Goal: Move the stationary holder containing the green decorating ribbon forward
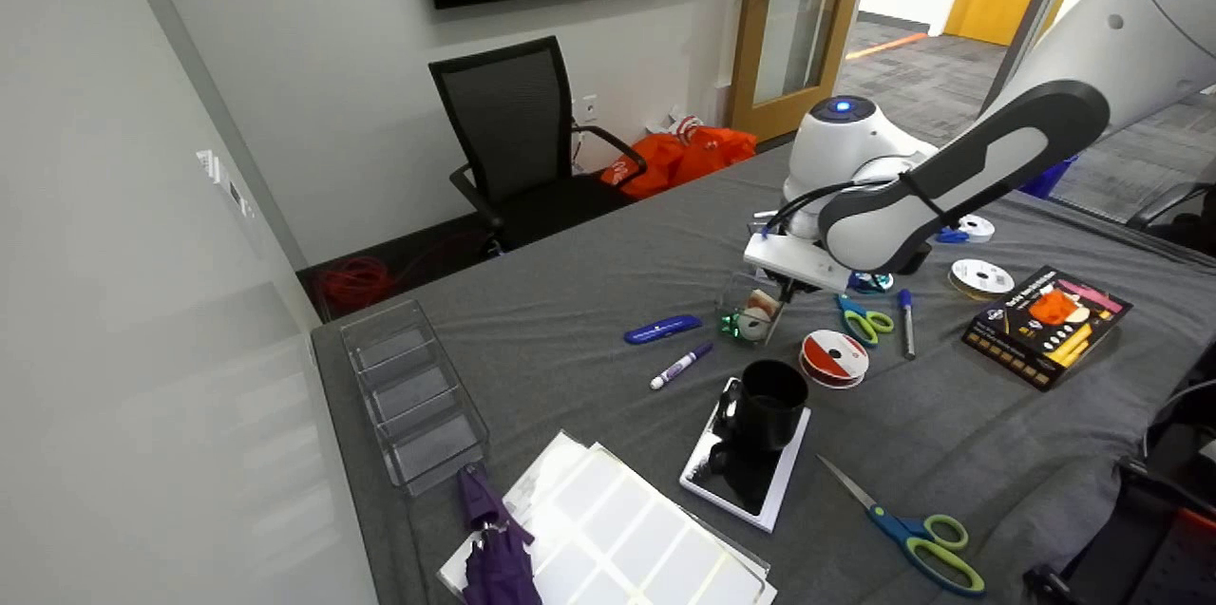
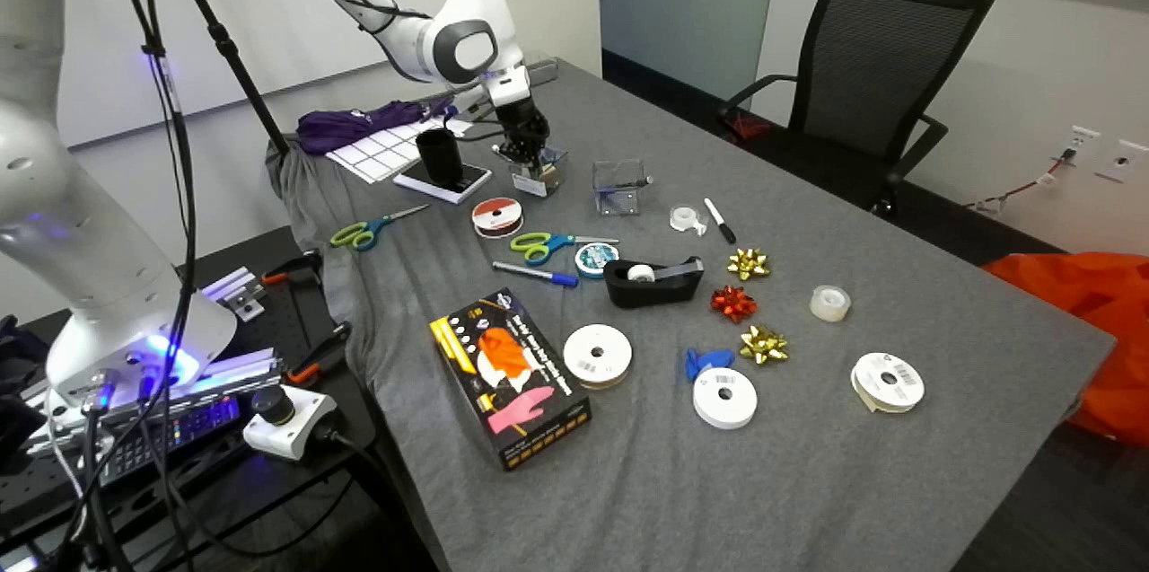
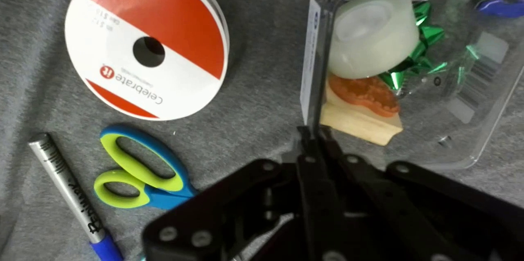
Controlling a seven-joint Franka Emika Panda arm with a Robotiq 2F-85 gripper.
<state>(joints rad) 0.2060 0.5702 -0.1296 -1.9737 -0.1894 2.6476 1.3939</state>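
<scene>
The clear plastic holder [image 3: 324,56] holds a green metallic bow [image 3: 428,35], a roll of tape [image 3: 374,44] and a wooden stamp with an orange face [image 3: 364,97]. It is mid-table in both exterior views [image 1: 736,296] [image 2: 530,186]. My gripper [image 3: 314,132] is closed on the holder's labelled side wall, one finger outside and one inside. In the exterior views the gripper [image 1: 787,292] [image 2: 536,163] points down at the holder's edge. I cannot tell whether the holder's base touches the cloth.
Close by are a red-and-white ribbon spool [image 1: 834,356], scissors [image 1: 863,320], a blue stapler-like item [image 1: 662,330], a purple marker [image 1: 681,366] and a black mug [image 1: 769,401] on a white box [image 1: 787,477]. Another clear holder [image 2: 619,186] stands beside it. A divided tray [image 1: 413,391] lies at the far end.
</scene>
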